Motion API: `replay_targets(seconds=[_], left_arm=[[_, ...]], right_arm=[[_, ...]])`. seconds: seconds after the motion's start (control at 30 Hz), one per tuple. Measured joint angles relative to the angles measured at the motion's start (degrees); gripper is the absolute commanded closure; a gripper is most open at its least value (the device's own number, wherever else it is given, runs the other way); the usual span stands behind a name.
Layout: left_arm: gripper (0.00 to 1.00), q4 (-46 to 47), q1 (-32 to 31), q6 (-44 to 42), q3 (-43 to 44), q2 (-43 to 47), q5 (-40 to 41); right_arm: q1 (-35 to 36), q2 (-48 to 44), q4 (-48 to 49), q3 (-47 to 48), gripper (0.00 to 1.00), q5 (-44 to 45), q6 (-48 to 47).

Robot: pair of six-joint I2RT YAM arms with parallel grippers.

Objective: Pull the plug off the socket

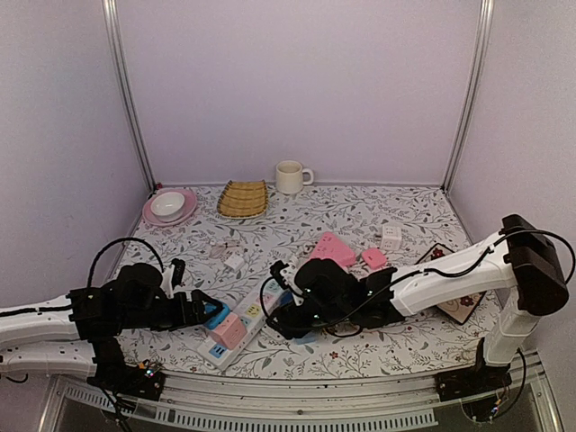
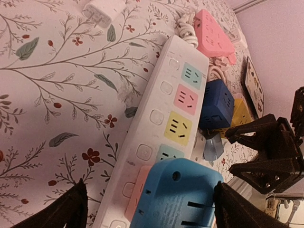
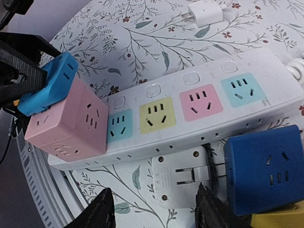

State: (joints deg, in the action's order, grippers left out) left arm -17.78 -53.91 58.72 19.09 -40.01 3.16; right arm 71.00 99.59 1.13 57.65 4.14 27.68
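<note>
Evidently pre-grasp: left claw (image 2: 149, 209) gapes, released, around the blue plug (image 2: 175, 194) atop the pink cube (image 3: 66, 126) at the end of the strip (image 3: 266, 66). Right claw (image 3: 154, 211), jaws apart, straddles a loose white plug (image 3: 178, 180) beside the strip. Next: clench, pull straight off.

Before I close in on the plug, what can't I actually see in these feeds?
- Top view: the right arm covers the power strip's far end.
- Left wrist: the light blue adapter hides the pink adapter's seating in the strip.
- Right wrist: right end effector fingertips are in view, but contact with the white plug is unclear. The yellow block is cropped at the corner.
</note>
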Motion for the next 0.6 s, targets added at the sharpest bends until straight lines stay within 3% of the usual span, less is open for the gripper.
replay_targets(seconds=[0.1,0.27,0.6], left_arm=[[0.08,0.1,0.0,0.0,0.0,0.0,0.0],[0.08,0.0,0.0,-0.2,0.0,0.2,0.1],[0.08,-0.4,-0.1,-0.6,0.0,-0.7,0.2]], right_arm=[[0.8,3.9,-0.3,3.3,0.58,-0.1,0.4],[0.1,9.7,-0.3,8.4,0.68,-0.7,0.3],[-5.3,19.6,-0.8,19.0,0.7,-6.8,-0.3]])
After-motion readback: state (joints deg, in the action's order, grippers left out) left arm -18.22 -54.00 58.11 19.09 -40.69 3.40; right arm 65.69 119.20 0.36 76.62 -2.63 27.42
